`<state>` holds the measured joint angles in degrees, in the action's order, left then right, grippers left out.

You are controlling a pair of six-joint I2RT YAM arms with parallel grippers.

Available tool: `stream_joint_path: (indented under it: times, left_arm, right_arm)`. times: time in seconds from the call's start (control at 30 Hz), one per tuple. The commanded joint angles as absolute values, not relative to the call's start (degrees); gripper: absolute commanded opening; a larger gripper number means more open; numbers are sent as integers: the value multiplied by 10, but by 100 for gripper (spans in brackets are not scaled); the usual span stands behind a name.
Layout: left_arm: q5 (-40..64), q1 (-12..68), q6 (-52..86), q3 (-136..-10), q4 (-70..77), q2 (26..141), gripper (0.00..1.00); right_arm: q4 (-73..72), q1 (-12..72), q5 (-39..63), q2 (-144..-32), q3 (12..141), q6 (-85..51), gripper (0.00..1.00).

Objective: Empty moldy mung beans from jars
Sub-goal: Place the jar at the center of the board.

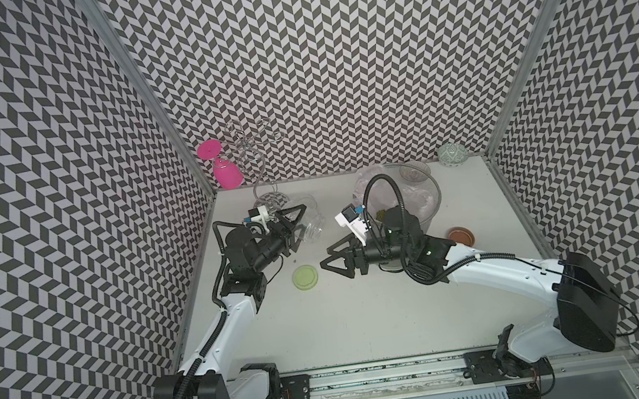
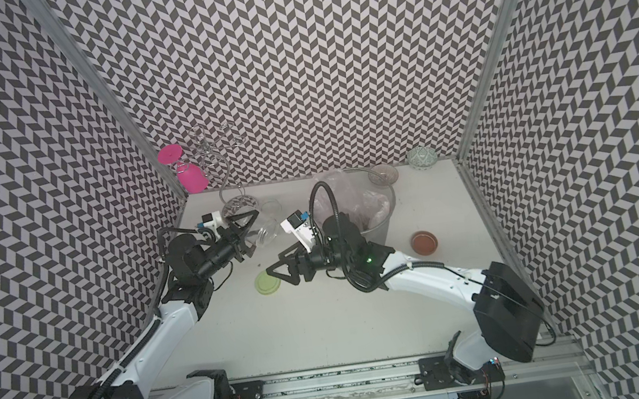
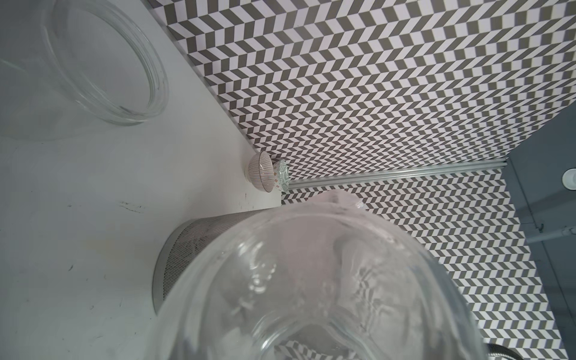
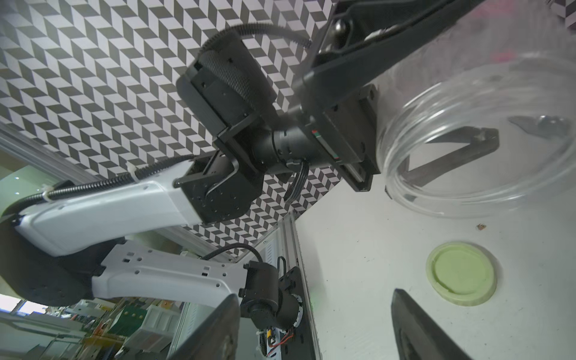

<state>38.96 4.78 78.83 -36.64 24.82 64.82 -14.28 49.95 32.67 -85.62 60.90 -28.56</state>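
My left gripper (image 1: 300, 228) is shut on a clear glass jar (image 1: 313, 230) that lies tilted on its side high above the table, mouth toward the middle, with no beans showing inside. A second empty jar (image 3: 109, 62) stands on the table close behind it. In the left wrist view the held jar (image 3: 311, 280) fills the near part of the frame. A patch of green mung beans (image 1: 380, 214) shows inside the plastic-lined mesh bin (image 1: 431, 198). My right gripper (image 1: 332, 264) hangs open and empty beside the pale green lid (image 1: 305, 278); its fingers (image 4: 414, 327) stand wide apart.
An orange-brown lid (image 1: 461, 237) lies right of the bin. A pink goblet (image 1: 227, 173) hangs upside down on a wire rack (image 1: 264, 191) in the back left corner. Two small bowls (image 1: 414, 171) (image 1: 453, 154) sit by the back wall.
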Motion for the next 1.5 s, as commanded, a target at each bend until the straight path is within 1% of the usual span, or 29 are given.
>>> stream_joint_path:
  times: [0.0, 0.1, 0.47, 0.6, 0.63, 0.73, 0.77, 0.87, 1.03, 1.13, 1.23, 1.27, 1.33, 1.4, 1.47]
  left_arm:
    - [420, 34, 844, -345, 345, 649, 54]
    - [421, 33, 844, -345, 344, 650, 54]
    - [438, 30, 868, -348, 363, 643, 54]
    - [447, 30, 872, -349, 369, 643, 54]
    - [449, 30, 875, -347, 374, 642, 54]
    - [453, 30, 887, -339, 390, 641, 54]
    - [454, 30, 891, -337, 397, 641, 54]
    - [456, 30, 899, -333, 407, 639, 54]
    - [463, 30, 906, -329, 418, 639, 54]
    - [465, 30, 910, -324, 425, 639, 54]
    - [468, 30, 914, -322, 432, 641, 54]
    - [468, 30, 915, -321, 433, 642, 54]
    - [470, 30, 913, -320, 434, 641, 54]
    - [470, 28, 907, -320, 428, 641, 58]
    - [468, 27, 896, -318, 416, 640, 71]
  right_arm:
    - [-199, 499, 300, -875, 640, -293, 75]
    - [-226, 500, 331, -906, 659, -307, 75]
    - [-197, 505, 324, -991, 751, -319, 72]
    - [-209, 505, 332, -1011, 772, -327, 72]
    - [-208, 505, 332, -1018, 781, -329, 71]
    - [-217, 505, 337, -1038, 794, -340, 61]
    - [-228, 505, 338, -1042, 792, -346, 56]
    - [-262, 505, 333, -1046, 784, -361, 44]
    - [-290, 505, 317, -1048, 783, -363, 33]
    - [-301, 505, 306, -1049, 786, -364, 22]
    - [-297, 505, 306, -1055, 794, -365, 4]
    - [-294, 505, 306, -1057, 795, -364, 0]
    - [-290, 506, 303, -1056, 793, -362, 0]
    - [-283, 507, 300, -1053, 789, -356, 0]
    - [-273, 507, 293, -1046, 784, -348, 0]
